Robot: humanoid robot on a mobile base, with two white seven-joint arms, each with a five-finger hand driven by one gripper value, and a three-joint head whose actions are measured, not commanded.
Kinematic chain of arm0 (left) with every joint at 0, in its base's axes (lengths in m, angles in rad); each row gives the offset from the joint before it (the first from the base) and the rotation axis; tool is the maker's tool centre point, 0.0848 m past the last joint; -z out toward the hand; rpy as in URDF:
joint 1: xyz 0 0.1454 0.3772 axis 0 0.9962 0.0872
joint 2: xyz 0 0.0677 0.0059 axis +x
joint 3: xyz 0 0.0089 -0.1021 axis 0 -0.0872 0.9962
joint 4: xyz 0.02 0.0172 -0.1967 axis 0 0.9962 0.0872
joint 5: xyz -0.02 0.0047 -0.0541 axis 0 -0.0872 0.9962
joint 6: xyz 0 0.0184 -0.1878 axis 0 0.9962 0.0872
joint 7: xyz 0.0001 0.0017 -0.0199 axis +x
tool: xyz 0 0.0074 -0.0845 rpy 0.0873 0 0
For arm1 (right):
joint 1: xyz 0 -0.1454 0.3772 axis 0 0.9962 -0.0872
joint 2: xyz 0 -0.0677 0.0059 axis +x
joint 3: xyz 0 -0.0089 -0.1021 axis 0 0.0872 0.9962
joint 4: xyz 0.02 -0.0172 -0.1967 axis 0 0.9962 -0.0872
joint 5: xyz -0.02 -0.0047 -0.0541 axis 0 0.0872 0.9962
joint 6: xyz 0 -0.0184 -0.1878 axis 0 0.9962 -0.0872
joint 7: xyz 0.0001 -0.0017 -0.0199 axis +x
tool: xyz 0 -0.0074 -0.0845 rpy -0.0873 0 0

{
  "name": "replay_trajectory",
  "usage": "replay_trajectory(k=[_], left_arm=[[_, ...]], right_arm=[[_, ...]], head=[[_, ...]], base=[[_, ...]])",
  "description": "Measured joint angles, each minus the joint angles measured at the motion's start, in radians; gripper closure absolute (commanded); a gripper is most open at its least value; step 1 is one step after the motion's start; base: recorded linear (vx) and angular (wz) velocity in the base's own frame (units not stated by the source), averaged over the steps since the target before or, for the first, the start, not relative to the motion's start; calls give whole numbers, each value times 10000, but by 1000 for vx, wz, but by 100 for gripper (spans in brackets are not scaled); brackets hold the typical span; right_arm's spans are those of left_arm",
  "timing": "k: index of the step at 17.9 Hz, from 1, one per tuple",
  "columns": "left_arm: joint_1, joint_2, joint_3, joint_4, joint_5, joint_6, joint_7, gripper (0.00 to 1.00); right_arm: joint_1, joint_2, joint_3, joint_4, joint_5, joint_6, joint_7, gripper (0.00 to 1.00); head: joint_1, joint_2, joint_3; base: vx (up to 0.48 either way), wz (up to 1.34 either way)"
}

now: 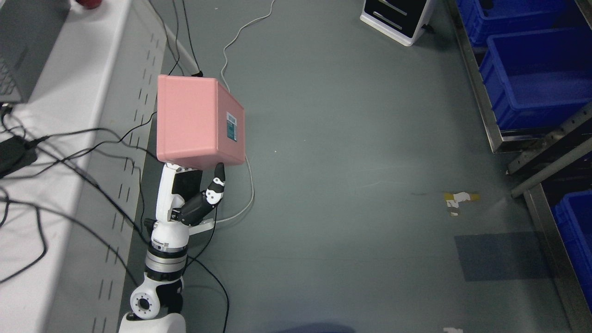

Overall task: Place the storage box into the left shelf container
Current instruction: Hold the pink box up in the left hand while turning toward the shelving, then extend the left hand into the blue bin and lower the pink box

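Left hand (196, 192) grips the pink storage box (196, 121) from beneath, fingers closed on its lower edge; advise keeping it level during transfer.

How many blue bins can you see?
3: one blue bin at top right, one just below it, one at the right edge lower down. More may be hidden.

Left hand (196, 194) gripping pink storage box (194, 121), blue shelf bins (536, 78) at right
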Motion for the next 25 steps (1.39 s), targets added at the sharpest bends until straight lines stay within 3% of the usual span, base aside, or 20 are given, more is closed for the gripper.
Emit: replay_trajectory(k=[18, 25], left_arm=[[1179, 0, -1424, 1273, -391, -109, -1766, 97], [88, -2, -753, 1483, -504, 1980, -1776, 97]], right_arm=[[4, 0, 0, 0, 0, 40, -11, 0], [3, 0, 0, 0, 0, 58, -13, 0]], head=[[0, -1, 0], [0, -1, 0]], base=[[324, -1046], [205, -727]])
